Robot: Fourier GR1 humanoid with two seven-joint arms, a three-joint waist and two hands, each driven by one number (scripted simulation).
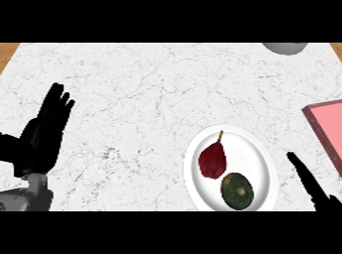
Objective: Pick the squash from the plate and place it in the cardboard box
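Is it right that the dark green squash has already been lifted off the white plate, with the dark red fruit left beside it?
No. The head view shows the dark green squash still lying on the white plate, next to the dark red fruit. The right robot hand is beside the plate and holds nothing.

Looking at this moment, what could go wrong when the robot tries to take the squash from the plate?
The dark green squash lies almost against a red pear-shaped fruit on the white plate, so the right hand might nudge or pick the wrong one. The pink-lined box is partly out of view, so placing may be harder.
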